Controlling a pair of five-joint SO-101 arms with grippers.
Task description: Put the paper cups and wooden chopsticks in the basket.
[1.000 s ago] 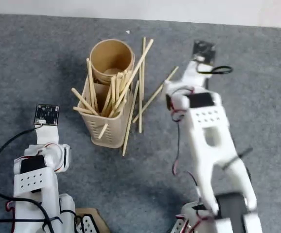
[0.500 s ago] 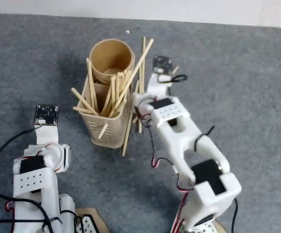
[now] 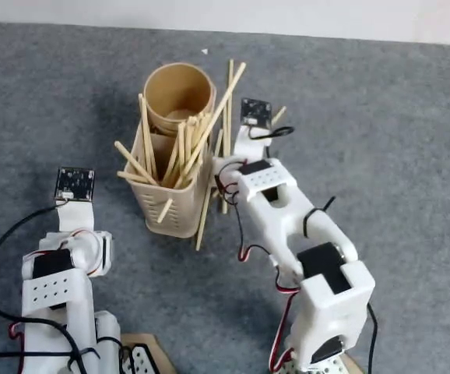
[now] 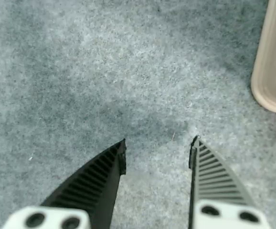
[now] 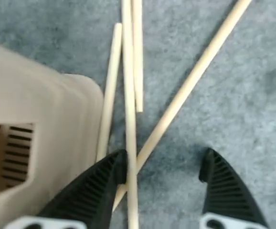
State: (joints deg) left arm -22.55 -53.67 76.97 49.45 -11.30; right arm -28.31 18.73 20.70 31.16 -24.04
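Observation:
A beige basket [image 3: 180,209] stands mid-table with a paper cup [image 3: 178,92] in its far end and several wooden chopsticks [image 3: 180,152] sticking out of it. More chopsticks [image 3: 226,97] lie loose on the carpet along its right side. My right gripper [image 5: 164,164] is open low over these. A slanted chopstick [image 5: 195,81] passes between its fingers, and a straight one [image 5: 127,90] touches one finger beside the basket's corner [image 5: 47,105]. Left of the basket, my left gripper [image 4: 158,142] hangs open over bare carpet, with the basket's rim [image 4: 270,67] just off to one side.
Grey carpet covers the table. The right arm [image 3: 268,191] stretches from the front edge up to the basket's right side. The left arm [image 3: 61,265] stays folded at the front left. A chopstick [image 3: 204,222] leans against the basket's near right wall.
The right arm swung left from the open carpet toward the basket and now sits over the loose chopsticks beside it. The left arm has not moved.

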